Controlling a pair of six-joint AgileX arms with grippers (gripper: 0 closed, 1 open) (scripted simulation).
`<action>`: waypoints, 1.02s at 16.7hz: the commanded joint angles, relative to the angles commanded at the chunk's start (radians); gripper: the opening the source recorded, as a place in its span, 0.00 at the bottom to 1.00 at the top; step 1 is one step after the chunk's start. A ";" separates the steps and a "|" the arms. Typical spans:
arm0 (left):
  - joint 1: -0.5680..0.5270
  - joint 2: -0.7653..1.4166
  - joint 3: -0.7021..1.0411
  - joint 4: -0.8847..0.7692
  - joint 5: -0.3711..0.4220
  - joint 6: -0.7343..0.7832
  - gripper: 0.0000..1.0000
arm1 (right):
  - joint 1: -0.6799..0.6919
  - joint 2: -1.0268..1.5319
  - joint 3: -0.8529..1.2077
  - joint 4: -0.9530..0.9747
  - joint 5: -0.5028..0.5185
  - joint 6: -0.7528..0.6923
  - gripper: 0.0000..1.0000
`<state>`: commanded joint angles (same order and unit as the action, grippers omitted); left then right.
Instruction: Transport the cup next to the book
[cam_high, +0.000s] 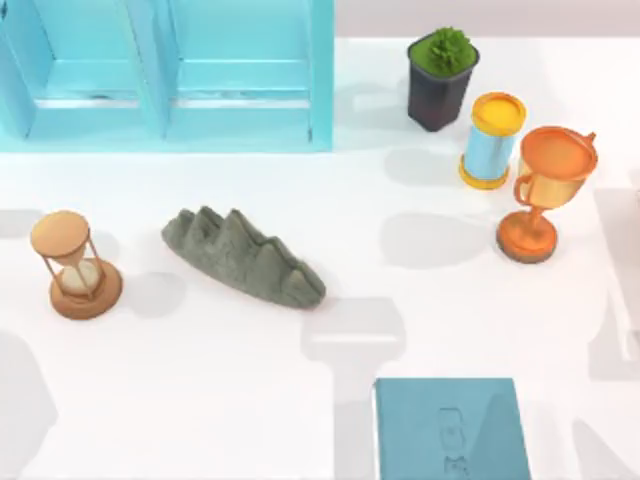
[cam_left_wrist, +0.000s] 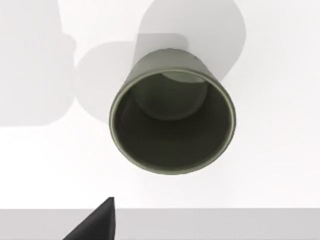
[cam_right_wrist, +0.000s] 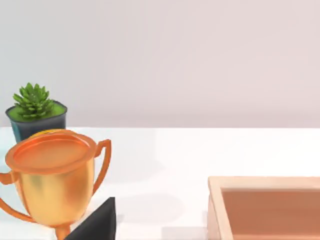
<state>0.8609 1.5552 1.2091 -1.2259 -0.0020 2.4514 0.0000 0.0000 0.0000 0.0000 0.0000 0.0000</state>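
The cup (cam_left_wrist: 172, 120) is an olive-green tumbler standing upright on the white table, seen from above in the left wrist view. My left gripper (cam_left_wrist: 100, 227) hangs above it and a little to one side, with one dark finger tip in the picture. The teal-blue book (cam_high: 450, 430) lies flat at the table's front edge, right of the middle, a faint figure on its cover. My right gripper (cam_right_wrist: 97, 225) hovers close to a golden trophy (cam_right_wrist: 52, 180), with one dark finger tip showing.
At the back right stand the trophy (cam_high: 545, 190), a blue and yellow can (cam_high: 492, 140) and a potted plant (cam_high: 442, 75). A grey rock ridge (cam_high: 245, 258) and an hourglass (cam_high: 75, 265) stand mid-left. A light-blue cabinet (cam_high: 170, 70) stands back left. A wooden tray (cam_right_wrist: 265, 207) lies to the right of the trophy.
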 joint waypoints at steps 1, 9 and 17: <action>0.000 0.000 0.000 0.000 0.000 0.000 1.00 | 0.000 0.000 0.000 0.000 0.000 0.000 1.00; 0.000 0.060 -0.152 0.215 0.000 0.000 1.00 | 0.000 0.000 0.000 0.000 0.000 0.000 1.00; 0.005 0.121 -0.292 0.412 0.000 0.007 1.00 | 0.000 0.000 0.000 0.000 0.000 0.000 1.00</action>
<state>0.8658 1.6758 0.9176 -0.8137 -0.0020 2.4582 0.0000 0.0000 0.0000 0.0000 0.0000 0.0000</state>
